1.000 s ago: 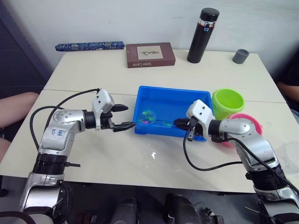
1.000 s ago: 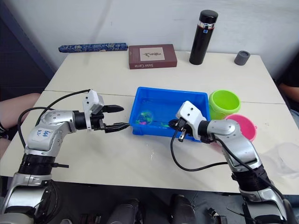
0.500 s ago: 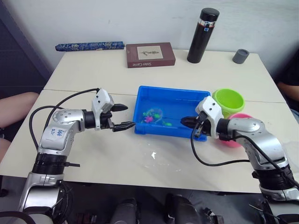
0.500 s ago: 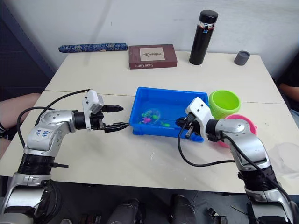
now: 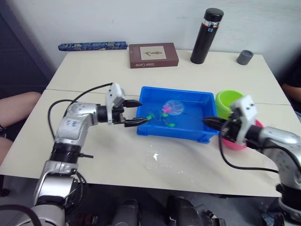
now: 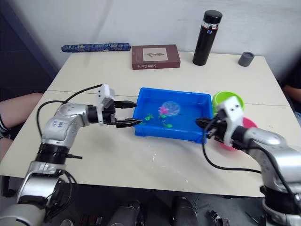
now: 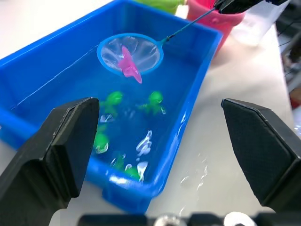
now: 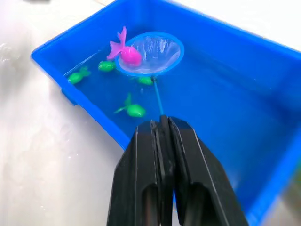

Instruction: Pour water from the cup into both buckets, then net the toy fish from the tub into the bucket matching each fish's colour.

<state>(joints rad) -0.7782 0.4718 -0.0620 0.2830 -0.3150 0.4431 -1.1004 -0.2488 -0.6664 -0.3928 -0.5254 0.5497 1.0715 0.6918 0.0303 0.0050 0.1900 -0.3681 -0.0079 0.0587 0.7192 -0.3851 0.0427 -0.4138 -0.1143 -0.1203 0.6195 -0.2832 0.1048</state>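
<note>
The blue tub sits mid-table with several green fish in its water. My right gripper is shut on the thin wire handle of the net. The blue hoop hangs over the tub's middle with a pink fish lying on its mesh. My left gripper is open at the tub's left rim, holding nothing. The green bucket and pink bucket stand right of the tub, behind my right arm. The clear cup shows as a pale blur beyond the pink bucket.
A black flask, a small grey cup, a brown box and a long blue patterned case line the far side. Spilled water glistens in front of the tub. A person's knee is at the left.
My right gripper drew back to the right, bringing the net away from the fish cluster with a pink fish on it. My left gripper moved right to the tub's rim.
</note>
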